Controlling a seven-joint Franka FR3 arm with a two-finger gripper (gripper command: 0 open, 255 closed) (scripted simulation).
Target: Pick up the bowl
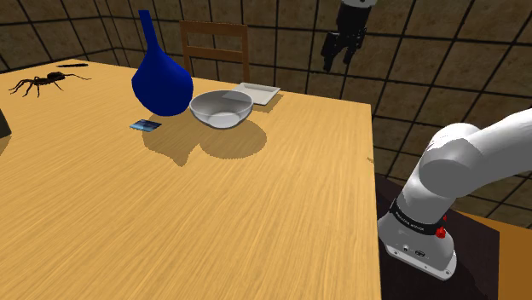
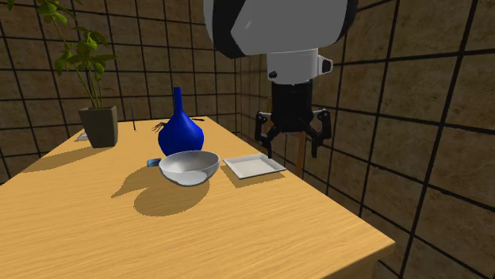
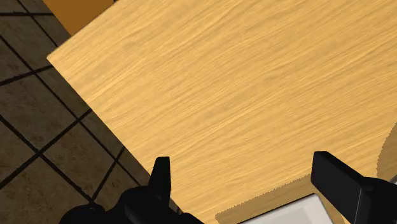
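Bowl point(image 1: 221, 109) lies well apart from gripper point(image 1: 338, 62), lower down.

The shoulder view looks down from high beside the white arm point(image 1: 460, 162), across the light wooden tabletop point(image 1: 281, 204). The second exterior view sits lower, near one tabletop side. Both show the round white bowl point(image 1: 221, 109) and tall dark blue vase point(image 1: 162, 83). The wrist view looks down close on the tabletop's edge.
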